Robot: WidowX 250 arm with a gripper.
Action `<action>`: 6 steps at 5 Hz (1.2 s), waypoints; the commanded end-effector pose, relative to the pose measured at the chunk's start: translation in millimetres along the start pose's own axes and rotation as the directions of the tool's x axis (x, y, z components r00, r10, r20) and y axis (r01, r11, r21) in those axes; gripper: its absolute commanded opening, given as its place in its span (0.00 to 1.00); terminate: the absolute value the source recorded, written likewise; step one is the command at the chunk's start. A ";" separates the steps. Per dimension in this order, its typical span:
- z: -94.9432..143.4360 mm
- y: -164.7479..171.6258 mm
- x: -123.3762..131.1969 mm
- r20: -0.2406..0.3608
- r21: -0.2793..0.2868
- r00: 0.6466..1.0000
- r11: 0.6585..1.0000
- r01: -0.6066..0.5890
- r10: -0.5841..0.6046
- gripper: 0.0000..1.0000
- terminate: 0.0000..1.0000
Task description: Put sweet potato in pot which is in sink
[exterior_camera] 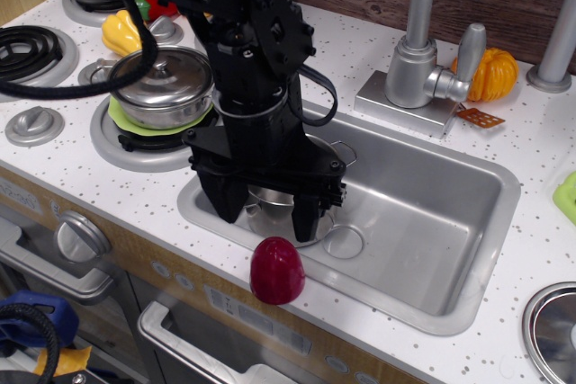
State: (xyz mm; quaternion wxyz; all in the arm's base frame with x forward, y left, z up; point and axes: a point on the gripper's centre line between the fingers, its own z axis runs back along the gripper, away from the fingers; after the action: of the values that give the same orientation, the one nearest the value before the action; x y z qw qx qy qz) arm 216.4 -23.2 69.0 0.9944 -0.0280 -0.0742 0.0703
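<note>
The sweet potato [276, 271] is a dark red-magenta egg-shaped toy. It stands on the white counter at the sink's front rim. The sink [450, 213] is a brushed-steel basin. The lidless steel pot [274, 204] stands in its left end, mostly hidden behind my gripper; one wire handle shows at its right. My gripper [267, 211] hangs over the pot with its two black fingers spread apart and nothing between them. It is just behind and above the sweet potato.
A lidded steel pot [164, 85] sits on a green mat on the left burner. A faucet [416, 51] stands behind the sink, with an orange pumpkin toy [493, 75] beside it. A yellow toy [124, 31] lies at the back left.
</note>
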 end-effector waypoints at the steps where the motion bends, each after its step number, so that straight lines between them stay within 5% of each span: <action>1: 0.0 0.0 0.0 0.000 0.000 1.000 1.000 0.000 0.000 1.00 0.00; 6: -58.0 13.0 -8.0 0.172 -0.077 0.985 0.997 0.022 -0.009 1.00 0.00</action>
State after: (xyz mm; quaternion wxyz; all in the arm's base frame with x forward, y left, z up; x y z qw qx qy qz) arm 212.2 -17.1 4.4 0.9836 -0.0666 -0.1569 0.0594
